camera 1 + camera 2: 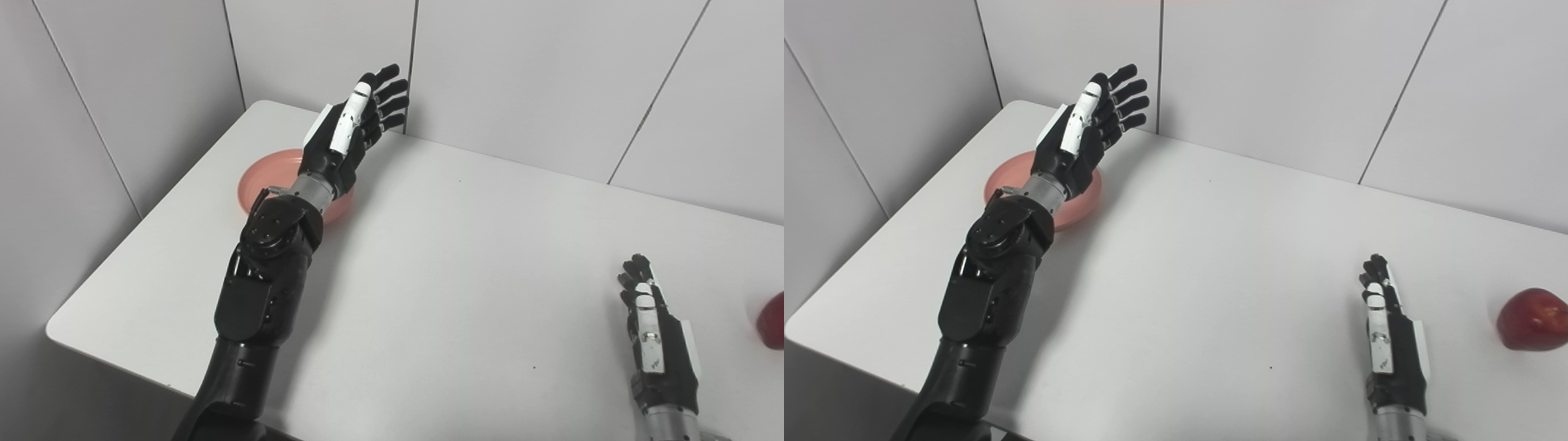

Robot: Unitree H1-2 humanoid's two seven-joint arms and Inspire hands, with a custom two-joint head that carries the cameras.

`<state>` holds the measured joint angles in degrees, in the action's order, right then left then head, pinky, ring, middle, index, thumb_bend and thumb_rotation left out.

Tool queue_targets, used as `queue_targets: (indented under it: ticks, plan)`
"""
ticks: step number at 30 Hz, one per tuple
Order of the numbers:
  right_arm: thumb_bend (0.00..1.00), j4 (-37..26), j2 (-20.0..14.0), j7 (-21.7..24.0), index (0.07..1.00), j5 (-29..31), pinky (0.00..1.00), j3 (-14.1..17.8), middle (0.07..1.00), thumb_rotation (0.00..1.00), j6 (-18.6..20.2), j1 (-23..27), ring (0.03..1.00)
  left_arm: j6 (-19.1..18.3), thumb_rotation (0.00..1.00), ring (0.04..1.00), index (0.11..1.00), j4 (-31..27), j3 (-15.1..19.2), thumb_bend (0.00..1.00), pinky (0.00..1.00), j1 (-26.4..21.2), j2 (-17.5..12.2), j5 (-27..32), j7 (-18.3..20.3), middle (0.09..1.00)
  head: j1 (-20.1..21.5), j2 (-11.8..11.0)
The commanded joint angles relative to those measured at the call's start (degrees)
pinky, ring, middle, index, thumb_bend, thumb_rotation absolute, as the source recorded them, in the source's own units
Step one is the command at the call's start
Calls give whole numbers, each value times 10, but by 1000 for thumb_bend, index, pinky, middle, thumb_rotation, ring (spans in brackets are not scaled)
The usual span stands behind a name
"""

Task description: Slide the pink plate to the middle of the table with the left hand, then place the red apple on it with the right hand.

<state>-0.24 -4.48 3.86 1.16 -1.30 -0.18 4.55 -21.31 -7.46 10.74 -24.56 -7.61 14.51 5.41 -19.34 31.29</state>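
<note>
The pink plate (260, 180) sits at the far left of the white table (465, 269), partly hidden by my left wrist. My left hand (354, 131) is open, fingers apart, raised above the plate's far side and reaching past it toward the wall. It holds nothing. The red apple (1532, 320) stands at the table's right side; in the left eye view only its edge (773, 321) shows. My right hand (1387, 334) rests low near the front right, left of the apple and apart from it, fingers loosely extended and empty.
Grey wall panels (539, 79) stand close behind and to the left of the table. The table's front edge (122, 355) and rounded left corner are near my left forearm (257, 288).
</note>
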Motion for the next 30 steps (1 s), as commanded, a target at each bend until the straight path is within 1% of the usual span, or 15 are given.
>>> queue_targets:
  ticks: [1,6,11,13,18,23,25,27,30]
  plan:
    - [40,5,-5,4,949,5,994,6,949,1000,-30,3,955,25,1000,889,878,-3,9,401,874,-34,-19,7,0,900,-2,0]
    - [51,3,-7,4,949,2,991,6,949,1000,-28,2,955,34,1000,884,874,10,25,389,869,-40,-33,6,-7,893,-5,-1]
    - [52,-1,-7,6,952,9,1000,8,952,1000,-19,2,961,48,1000,873,872,48,54,406,858,-51,-54,14,-7,885,-6,-1]
    - [59,-1,-7,6,953,10,1000,8,954,1000,-18,2,962,55,1000,870,871,64,65,398,855,-56,-62,18,-7,884,-7,-1]
    - [63,-2,-8,8,957,12,1000,9,958,1000,-14,3,967,75,1000,864,862,92,79,378,846,-63,-81,17,-11,872,-10,-2]
    - [63,2,-10,9,961,8,1000,9,961,1000,-19,4,966,78,1000,866,861,100,85,389,848,-63,-103,6,-28,871,-12,-2]
    - [56,1,-9,8,955,6,999,9,956,1000,-21,3,962,76,1000,866,844,102,91,386,846,-64,-109,10,-31,869,-12,-2]
    - [57,-1,-8,8,953,9,1000,10,955,1000,-17,2,963,78,1000,863,830,106,98,384,850,-64,-114,16,-32,861,-12,-2]
    - [47,2,-10,10,956,11,1000,11,958,1000,-19,3,966,84,1000,869,836,123,110,384,863,-65,-123,27,-27,866,-13,-3]
